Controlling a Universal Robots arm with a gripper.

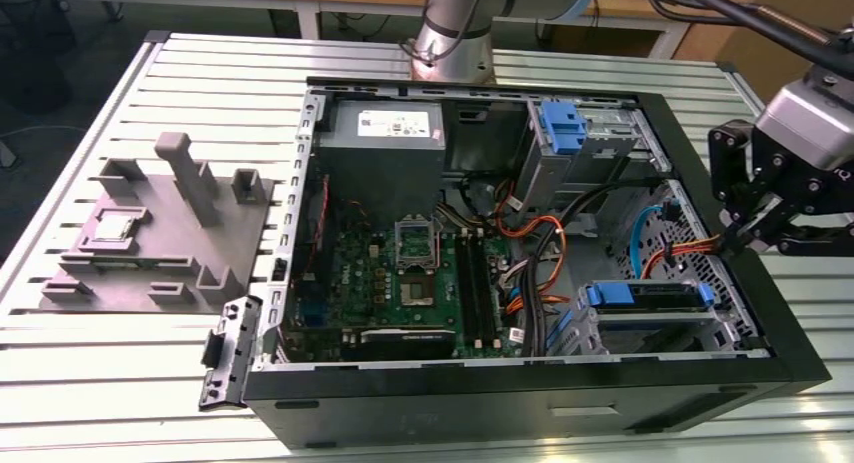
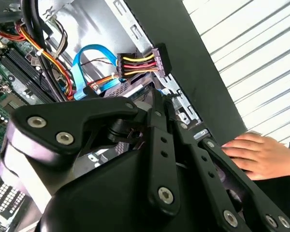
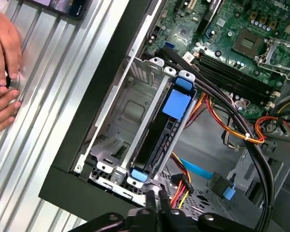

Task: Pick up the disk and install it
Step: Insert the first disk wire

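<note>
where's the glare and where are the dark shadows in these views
Exterior view: overhead light glints off the table slats along the front, and the case interior is shaded. Second wrist view: the slats beside the hand are washed out white, and the pincer reads as a dark mass. First wrist view: even light, no strong glare.

Open case (image 1: 534, 408) on the desk (image 1: 200, 73), jaws at its side wall.
The disk (image 3: 159, 137) stands in a cage (image 3: 125, 104) inside the case, just ahead of the jaws. Cables (image 3: 232, 130) lie past the disk, and the board (image 3: 222, 29) lies farther on. A hand (image 3: 2, 63) is outside the wall, off to one side.
</note>
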